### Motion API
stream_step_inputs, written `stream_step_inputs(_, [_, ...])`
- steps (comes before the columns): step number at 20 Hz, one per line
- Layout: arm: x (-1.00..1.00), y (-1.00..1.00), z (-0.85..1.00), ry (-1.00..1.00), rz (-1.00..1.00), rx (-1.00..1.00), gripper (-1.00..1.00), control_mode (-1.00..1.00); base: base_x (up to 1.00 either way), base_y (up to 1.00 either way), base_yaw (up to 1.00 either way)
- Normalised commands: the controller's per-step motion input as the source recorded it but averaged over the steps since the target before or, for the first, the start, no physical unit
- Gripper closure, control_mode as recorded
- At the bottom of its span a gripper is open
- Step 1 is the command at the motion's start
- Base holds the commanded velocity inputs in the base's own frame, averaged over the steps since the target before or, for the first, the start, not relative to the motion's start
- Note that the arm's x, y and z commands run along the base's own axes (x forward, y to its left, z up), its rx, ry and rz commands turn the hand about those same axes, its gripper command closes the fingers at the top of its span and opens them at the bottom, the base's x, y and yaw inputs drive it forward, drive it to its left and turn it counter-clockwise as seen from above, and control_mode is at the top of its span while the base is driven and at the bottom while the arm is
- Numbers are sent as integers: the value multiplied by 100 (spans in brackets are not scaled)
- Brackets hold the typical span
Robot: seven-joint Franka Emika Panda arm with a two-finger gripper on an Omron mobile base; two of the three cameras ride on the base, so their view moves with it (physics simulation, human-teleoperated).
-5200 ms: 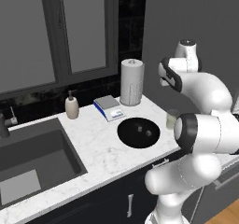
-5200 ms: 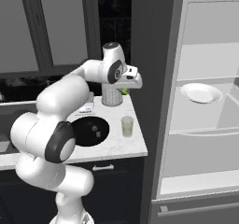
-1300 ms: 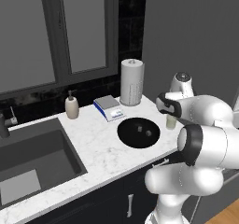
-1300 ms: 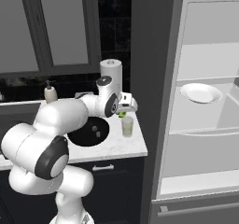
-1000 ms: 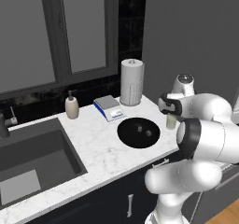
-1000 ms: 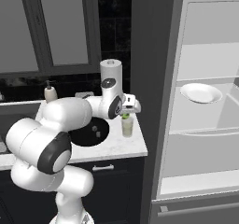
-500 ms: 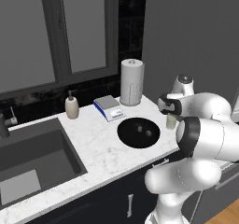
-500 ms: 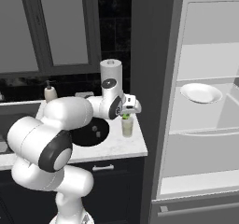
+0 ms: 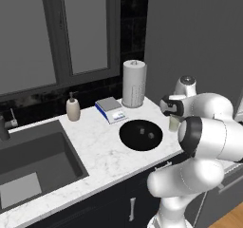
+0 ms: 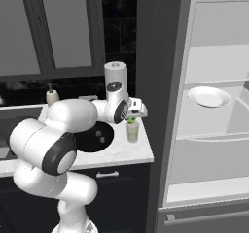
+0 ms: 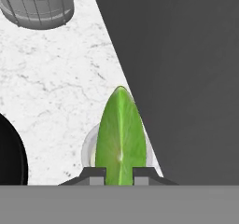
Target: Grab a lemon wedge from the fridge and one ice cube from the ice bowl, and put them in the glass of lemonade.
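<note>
Your hand (image 10: pixel 132 116) is clamped on the lemon wedge (image 11: pixel 120 136), and the wedge's long axis runs straight out from between the fingers, point leading. In the hand view the pale rim of the glass of lemonade (image 11: pixel 90 146) rings the wedge on both sides, so the glass sits directly below the hand. From the right base view the green tip (image 10: pixel 131 121) hangs just at the mouth of the glass (image 10: pixel 132 131); whether it touches the liquid you cannot tell. Letting go here should drop it in, by my reading.

The ice bowl (image 9: pixel 141 135) lies on the surface just beside the glass, toward the sink side of the hand, with two small pale cubes in it. The fridge (image 10: pixel 214 130) stands open on the hand's other side, a white plate (image 10: pixel 209 96) on its shelf.
</note>
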Motion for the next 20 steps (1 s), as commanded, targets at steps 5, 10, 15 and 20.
stream_step_inputs(5, [0, 0, -15, 0, 0, 0, 100, -100, 0, 0, 0])
stream_step_inputs(10, [6, 0, -12, 0, 0, 0, 100, -100, 0, 0, 0])
stream_step_inputs(15, [13, 0, -13, 1, 0, 0, 100, -100, 0, 0, 0])
stream_step_inputs(20, [9, 0, -20, 0, 0, 0, 100, -100, 0, 0, 0])
